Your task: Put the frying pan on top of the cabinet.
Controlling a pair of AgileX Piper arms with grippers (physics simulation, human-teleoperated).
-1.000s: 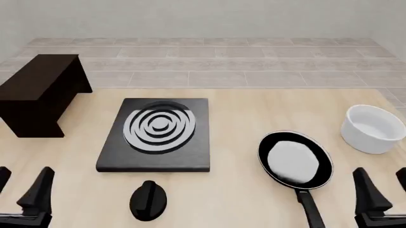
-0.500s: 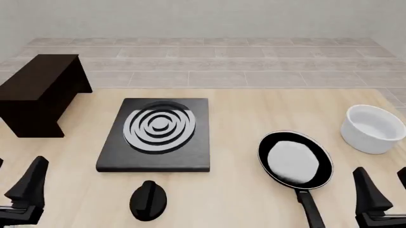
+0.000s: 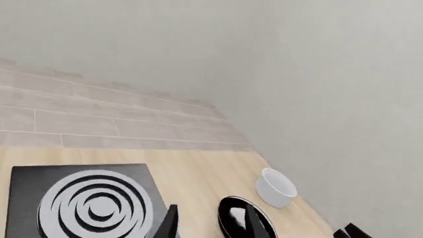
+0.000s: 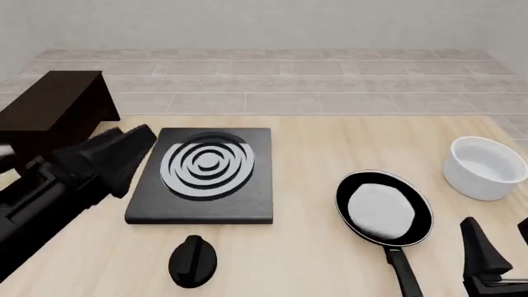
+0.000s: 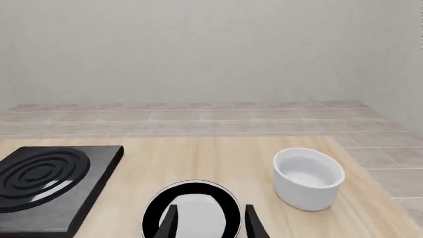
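Reaching across the surface (image 4: pixel 313 142), the left end effector (image 4: pixel 123 145) hides part of the cabinet (image 4: pixel 49 111), its opening unclear; right end effector (image 4: pixel 499 247), cropped, empty, parted; frying pan (image 4: pixel 384 207) handle cut off.

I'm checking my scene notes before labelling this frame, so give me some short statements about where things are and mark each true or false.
1. The pan lies on the table, not on the cabinet. True.
2. The bowl sits inside the pan. False: it stands apart, beside the pan toward the table's right edge.
3. The left gripper holds the pan. False: it is over the left edge of the stove plate, far from the pan.
4. The knob lies on the table in front of the stove plate. True.
5. The pan's handle points toward the near edge. True.
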